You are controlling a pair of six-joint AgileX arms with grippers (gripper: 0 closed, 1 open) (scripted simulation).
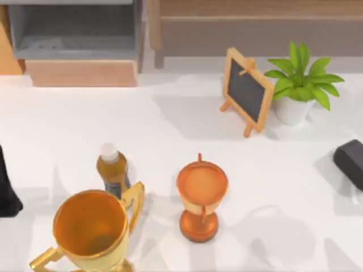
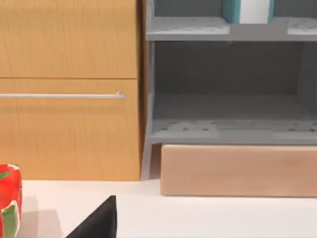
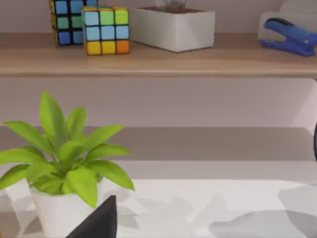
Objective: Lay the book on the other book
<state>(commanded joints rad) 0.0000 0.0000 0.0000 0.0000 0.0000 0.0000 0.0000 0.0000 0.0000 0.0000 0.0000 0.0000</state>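
The book (image 2: 247, 11), teal-blue with a white page block, stands upright on the upper shelf of a grey shelf unit (image 2: 228, 129), seen in the left wrist view. The same unit (image 1: 74, 34) sits at the table's far left corner. The other book is out of view. My left gripper (image 1: 7, 190) is parked at the table's left edge, a dark part of it (image 2: 96, 223) low in its wrist view. My right gripper (image 1: 350, 161) is parked at the right edge, beside the plant.
A gold trophy (image 1: 91, 229), a bottle (image 1: 112, 169) and a bronze cup (image 1: 201, 195) stand at the front middle. A small chalkboard (image 1: 247, 90) and a potted plant (image 1: 298, 85) stand at the back right. A wooden drawer front (image 2: 69, 89) adjoins the shelf unit.
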